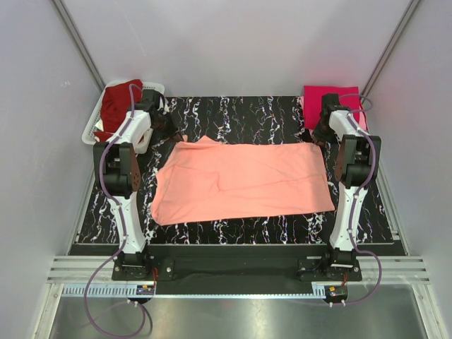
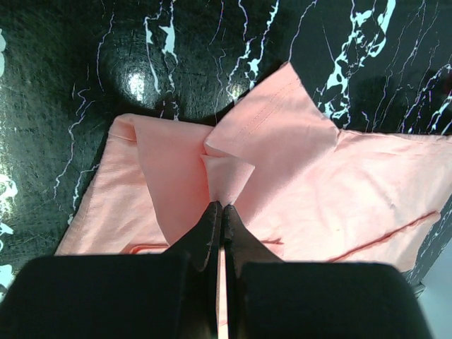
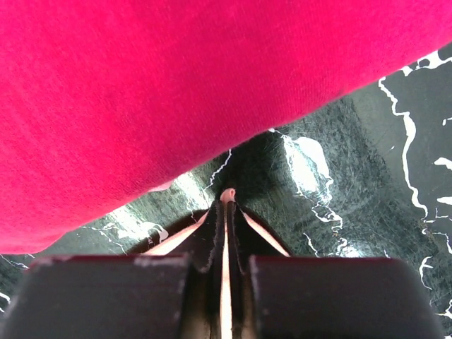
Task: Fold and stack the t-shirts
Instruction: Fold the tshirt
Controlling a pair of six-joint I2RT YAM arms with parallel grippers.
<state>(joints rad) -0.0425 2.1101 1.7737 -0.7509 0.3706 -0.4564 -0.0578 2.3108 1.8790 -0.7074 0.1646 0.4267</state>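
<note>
spread tee (image 1: 244, 180): table (image 1: 247, 113) centre | basket (image 1: 90, 130): far-left | folded tee (image 1: 314, 97): far-right

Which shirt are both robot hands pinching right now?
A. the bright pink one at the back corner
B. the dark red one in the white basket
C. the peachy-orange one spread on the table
C: the left gripper and the right gripper are each shut on a far corner of the peachy-orange shirt.

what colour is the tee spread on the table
The spread t-shirt is salmon-peach; top external view shows it best.
</note>
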